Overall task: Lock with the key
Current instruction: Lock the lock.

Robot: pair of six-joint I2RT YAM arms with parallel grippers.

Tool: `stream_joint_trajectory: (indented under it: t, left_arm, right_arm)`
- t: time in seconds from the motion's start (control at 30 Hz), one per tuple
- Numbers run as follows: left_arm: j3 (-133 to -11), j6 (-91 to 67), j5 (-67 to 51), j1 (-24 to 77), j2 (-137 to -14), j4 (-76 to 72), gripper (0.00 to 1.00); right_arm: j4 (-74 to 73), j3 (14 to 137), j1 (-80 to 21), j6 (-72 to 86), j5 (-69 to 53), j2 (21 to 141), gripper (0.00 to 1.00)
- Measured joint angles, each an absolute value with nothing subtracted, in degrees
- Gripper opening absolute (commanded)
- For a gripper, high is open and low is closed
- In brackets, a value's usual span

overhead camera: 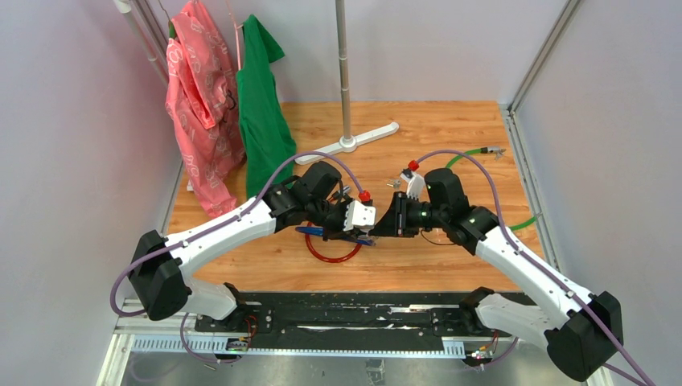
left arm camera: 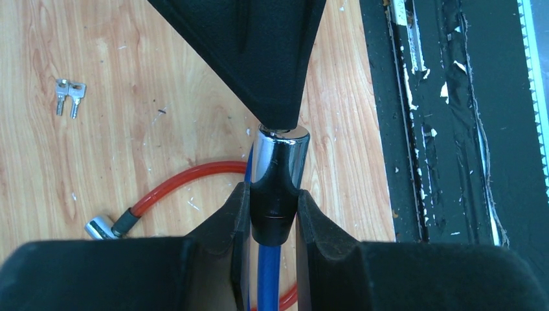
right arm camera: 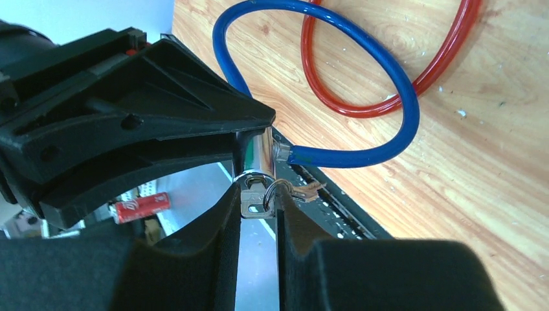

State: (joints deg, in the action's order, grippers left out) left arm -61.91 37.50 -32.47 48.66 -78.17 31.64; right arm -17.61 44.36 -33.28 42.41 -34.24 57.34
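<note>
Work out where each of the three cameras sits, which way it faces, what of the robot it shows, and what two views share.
Top external: above and behind the bases, looking down at the table; both arms show, left gripper meeting right gripper.
Left wrist: on the left wrist, looking down along its own fingers, clamped on the lock cylinder.
Right wrist: on the right wrist, looking along its own fingers flanking the key.
Shared: both wrist views show the lock cylinder, blue cable and red cable.
</note>
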Motion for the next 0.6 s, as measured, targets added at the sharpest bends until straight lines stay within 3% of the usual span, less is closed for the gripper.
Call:
stream_joint_trajectory:
  t: [0.2,0.37,0.6]
  left_arm:
    - [-61.9,37.5,-32.5,48.7,-78.2,31.7,0.00]
    - [-61.9,37.5,-32.4,48.7,-78.2,31.5,0.00]
    - [-61.8,37.5,-32.6,48.7,-78.2,30.1,0.00]
  right_arm:
    - [-17.0,44.5,-33.3,32.1,-35.4,57.5,0.12]
    - [-16.7,44.8,-33.5,22.5,-36.7,57.6,0.00]
    - [-14.2,42.9,-34.1,6.7,-35.9,53.8,0.00]
